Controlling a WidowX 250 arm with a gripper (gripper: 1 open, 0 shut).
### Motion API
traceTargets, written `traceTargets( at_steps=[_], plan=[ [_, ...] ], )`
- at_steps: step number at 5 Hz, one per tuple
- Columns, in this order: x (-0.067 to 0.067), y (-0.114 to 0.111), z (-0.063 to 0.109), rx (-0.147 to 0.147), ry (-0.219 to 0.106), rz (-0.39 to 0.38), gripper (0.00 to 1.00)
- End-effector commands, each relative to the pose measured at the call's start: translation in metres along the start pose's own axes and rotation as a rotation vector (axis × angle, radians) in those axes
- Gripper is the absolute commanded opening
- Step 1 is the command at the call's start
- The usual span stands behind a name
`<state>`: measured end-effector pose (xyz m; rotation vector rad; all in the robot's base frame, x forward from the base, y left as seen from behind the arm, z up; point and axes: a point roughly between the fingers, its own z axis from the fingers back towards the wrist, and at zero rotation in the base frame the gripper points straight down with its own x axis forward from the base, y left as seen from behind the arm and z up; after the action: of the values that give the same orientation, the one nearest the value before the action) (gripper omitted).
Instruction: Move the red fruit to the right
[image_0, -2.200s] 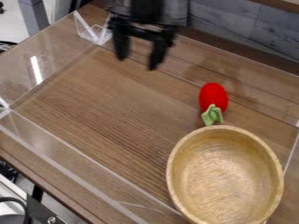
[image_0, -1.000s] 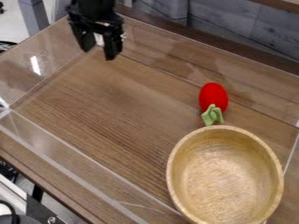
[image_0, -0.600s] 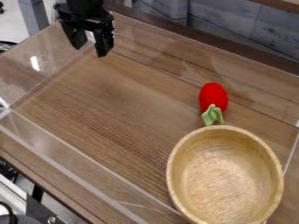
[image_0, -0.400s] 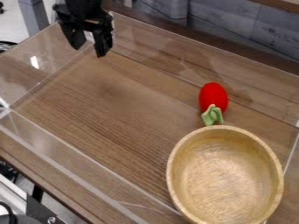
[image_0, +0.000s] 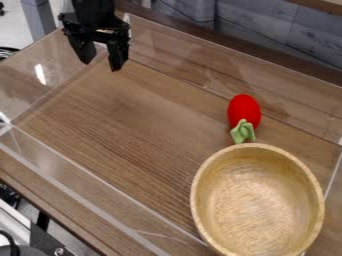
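We have the claw (image_0: 102, 62) at the far left of the table (image_0: 120, 125), its two fingers pointing down and parted by a wide gap. We see nothing held between them.

The red fruit (image_0: 243, 110) lies on the wood on the right side of the scene, well apart from the claw. Its rounded red end points to the far side, and its green leafy stem (image_0: 242, 132) points to the near side, just beside the far rim of the wooden bowl (image_0: 201, 190). The fruit is outside the bowl. We cannot tell whether the leaves touch the rim.

As we judge it, we are at the approach step, with no grasp made. The fruit already sits toward the right, but the task could well ask for a further shift that way, and we cannot tell from this view how far it should go.

The next move calls for carrying the open claw across to the right and somewhat nearer, lining it up above the red body, then lowering it with a finger on each side. We would grip the body rather than the leaves, which look likely to bend or slip. The smooth, rounded skin could roll under an off-centre squeeze, and a finger coming down too near could knock the bowl's rim.
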<state>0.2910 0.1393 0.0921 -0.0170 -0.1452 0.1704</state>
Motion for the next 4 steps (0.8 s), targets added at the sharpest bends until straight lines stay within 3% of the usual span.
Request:
traceTargets(
  at_steps=[1,2,4],
  plan=[
    [0.011,-0.017,0.031,0.041,-0.072,0.065,1.00],
    [0.015,-0.030,0.042,0.064,-0.098,0.110,1.00],
    [0.014,-0.005,0.023,0.057,-0.125,-0.007,1.00]
  ],
)
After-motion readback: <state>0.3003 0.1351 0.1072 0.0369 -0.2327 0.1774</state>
